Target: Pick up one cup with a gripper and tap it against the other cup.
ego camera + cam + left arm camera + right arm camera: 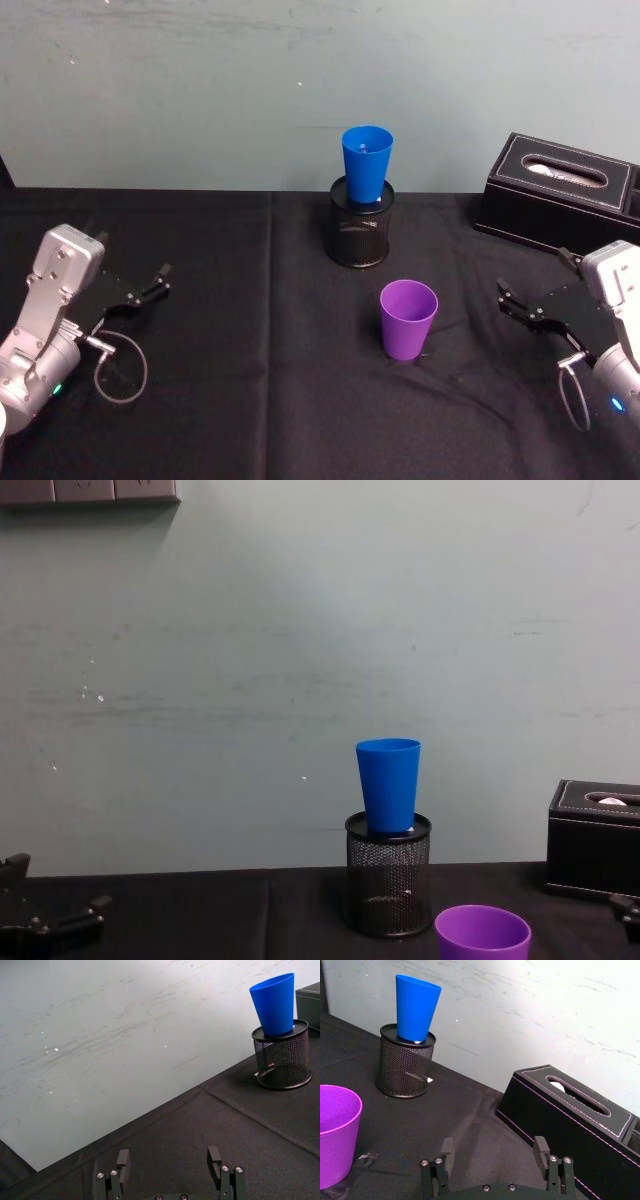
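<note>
Cloth (250,390) bears purple cup (408,320) between spread left hand (160,280), right hand (505,298).

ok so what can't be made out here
- Bright blue plastic tumbler: inner bottom hidden behind its own front wall, chest view.
- Purple plastic cup: lower part cut off by the chest view's bottom edge.
- Black tissue box: right end cut off by head view's edge.

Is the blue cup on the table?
No. The blue plastic cup stands upright, base on the flat, closed top of the round black mesh holder.
</note>
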Motion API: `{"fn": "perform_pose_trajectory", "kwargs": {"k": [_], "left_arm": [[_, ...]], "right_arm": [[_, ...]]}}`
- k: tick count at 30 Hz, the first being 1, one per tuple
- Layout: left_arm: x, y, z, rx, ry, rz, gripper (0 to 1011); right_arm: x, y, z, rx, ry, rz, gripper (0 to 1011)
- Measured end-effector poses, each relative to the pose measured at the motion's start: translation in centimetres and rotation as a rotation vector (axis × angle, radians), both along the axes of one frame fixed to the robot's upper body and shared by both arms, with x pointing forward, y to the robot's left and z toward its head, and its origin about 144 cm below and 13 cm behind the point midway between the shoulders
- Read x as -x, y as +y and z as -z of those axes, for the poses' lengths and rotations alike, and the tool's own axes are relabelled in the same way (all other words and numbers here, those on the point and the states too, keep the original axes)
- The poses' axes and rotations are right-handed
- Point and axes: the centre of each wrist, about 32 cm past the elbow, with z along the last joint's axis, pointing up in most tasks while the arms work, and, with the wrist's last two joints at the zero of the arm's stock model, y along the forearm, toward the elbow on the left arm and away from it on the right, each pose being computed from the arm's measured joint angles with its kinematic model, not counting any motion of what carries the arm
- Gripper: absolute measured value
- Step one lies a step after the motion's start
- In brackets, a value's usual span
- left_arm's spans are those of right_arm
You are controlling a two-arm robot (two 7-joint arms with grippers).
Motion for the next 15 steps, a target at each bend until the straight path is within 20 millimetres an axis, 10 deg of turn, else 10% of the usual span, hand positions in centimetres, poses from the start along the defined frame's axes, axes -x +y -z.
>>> {"fn": "perform_pose_trajectory", "kwargs": {"k": [15], "left_arm": [[0.0,0.0,0.0,0.0,0.0,0.0,1011]], "right_arm": [[0.0,0.0,0.0,0.0,0.0,0.0,1003]]}}
